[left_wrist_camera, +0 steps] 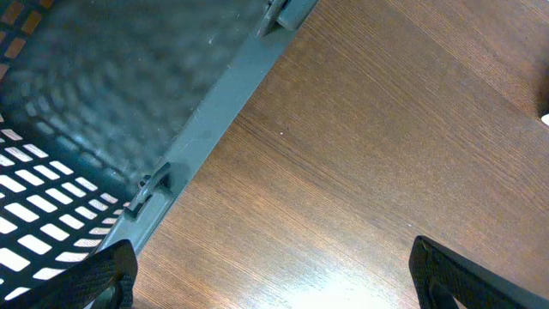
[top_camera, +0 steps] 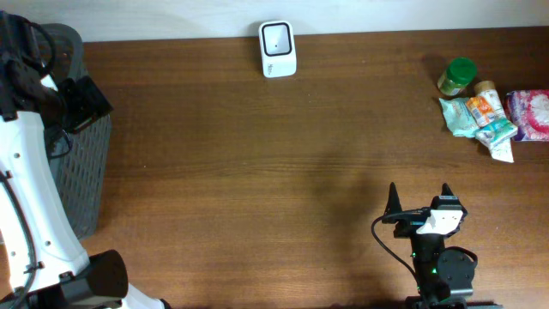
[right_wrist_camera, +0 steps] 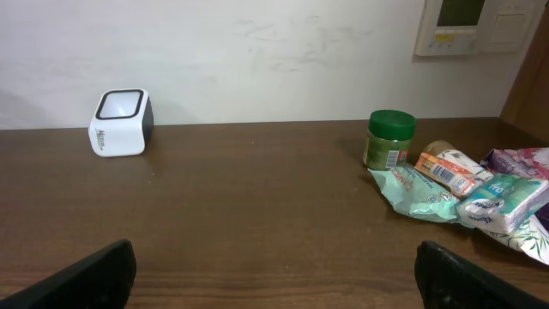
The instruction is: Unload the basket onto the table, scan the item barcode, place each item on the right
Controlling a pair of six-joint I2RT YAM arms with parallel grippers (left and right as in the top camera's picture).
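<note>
The white barcode scanner (top_camera: 277,49) stands at the table's far edge, and in the right wrist view the scanner (right_wrist_camera: 121,123) is at the far left by the wall. The items lie at the far right: a green-lidded jar (top_camera: 458,75) (right_wrist_camera: 389,138) and a pile of packets (top_camera: 491,116) (right_wrist_camera: 467,187). My right gripper (top_camera: 420,199) (right_wrist_camera: 274,279) is open near the front edge, well short of the items, holding nothing. My left gripper (left_wrist_camera: 279,279) is open over bare wood beside the basket, also holding nothing.
A grey mesh basket (top_camera: 81,146) (left_wrist_camera: 103,103) stands at the table's left end, under the left arm (top_camera: 30,163). A pink packet (top_camera: 532,112) lies at the right edge. Brown wood spans the space between the scanner and the right gripper.
</note>
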